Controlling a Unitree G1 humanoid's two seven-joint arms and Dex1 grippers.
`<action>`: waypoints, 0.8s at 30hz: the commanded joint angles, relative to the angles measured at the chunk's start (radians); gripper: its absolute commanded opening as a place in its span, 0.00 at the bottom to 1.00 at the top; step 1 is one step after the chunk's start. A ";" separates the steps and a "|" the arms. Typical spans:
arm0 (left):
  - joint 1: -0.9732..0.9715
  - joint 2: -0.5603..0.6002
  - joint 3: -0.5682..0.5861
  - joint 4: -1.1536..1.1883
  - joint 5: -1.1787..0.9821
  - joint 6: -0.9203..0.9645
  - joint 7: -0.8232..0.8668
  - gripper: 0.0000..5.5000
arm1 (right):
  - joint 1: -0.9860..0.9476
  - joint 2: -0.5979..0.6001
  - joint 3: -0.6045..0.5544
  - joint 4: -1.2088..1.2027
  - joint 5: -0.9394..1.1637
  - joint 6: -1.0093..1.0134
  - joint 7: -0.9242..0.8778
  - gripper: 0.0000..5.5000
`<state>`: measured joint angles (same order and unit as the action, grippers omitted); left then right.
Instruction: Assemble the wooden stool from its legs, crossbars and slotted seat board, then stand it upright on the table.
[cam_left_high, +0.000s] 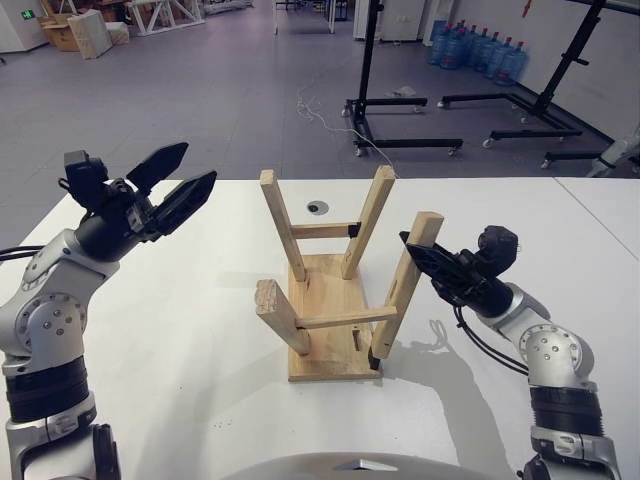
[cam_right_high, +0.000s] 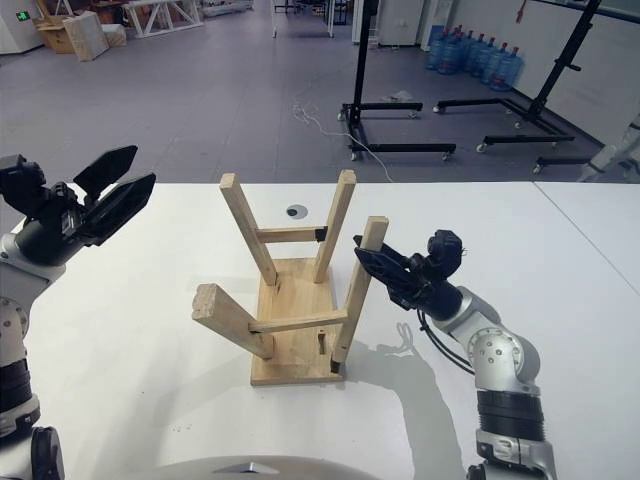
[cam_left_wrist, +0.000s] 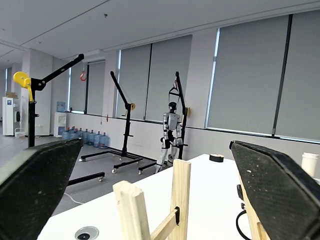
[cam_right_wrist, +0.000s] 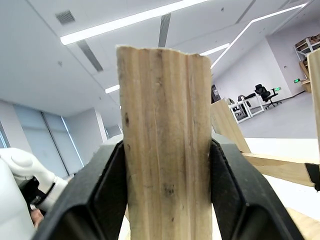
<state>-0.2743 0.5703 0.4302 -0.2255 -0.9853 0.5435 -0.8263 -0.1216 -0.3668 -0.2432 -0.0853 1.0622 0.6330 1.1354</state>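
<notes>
Both eye views look forward and down from the head, sharing the table (cam_left_high: 200, 330) and upturned stool (cam_left_high: 325, 290); the left wrist view looks level across them from well apart. The right wrist view sits close against one leg (cam_right_wrist: 165, 145), tilted upward.

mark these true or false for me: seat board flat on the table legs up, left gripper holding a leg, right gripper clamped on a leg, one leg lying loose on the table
1. The seat board lies flat on the table with the legs pointing up: true.
2. The left gripper holds a leg: false. It is open, raised to the left of the stool, and touches nothing.
3. The right gripper is clamped on a leg: true. It is shut on the near right leg, close to the leg's top end.
4. One leg lies loose on the table: false. All four rise from the seat board, joined in pairs by crossbars.
</notes>
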 joint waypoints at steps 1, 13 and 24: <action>-0.014 0.028 -0.010 0.023 0.002 0.016 -0.020 0.98 | 0.014 0.033 0.015 -0.010 -0.015 -0.024 -0.007 0.37; -0.011 0.042 -0.025 0.019 0.004 0.030 -0.033 0.98 | -0.023 -0.090 0.063 0.085 -0.176 -0.143 0.117 0.37; 0.035 0.034 -0.017 -0.017 0.000 0.029 -0.019 0.98 | -0.032 -0.166 0.114 0.050 -0.236 -0.196 0.166 0.37</action>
<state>-0.2484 0.5991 0.4094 -0.2276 -0.9849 0.5651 -0.8527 -0.1775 -0.4992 -0.1587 -0.0318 0.9167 0.4466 1.3056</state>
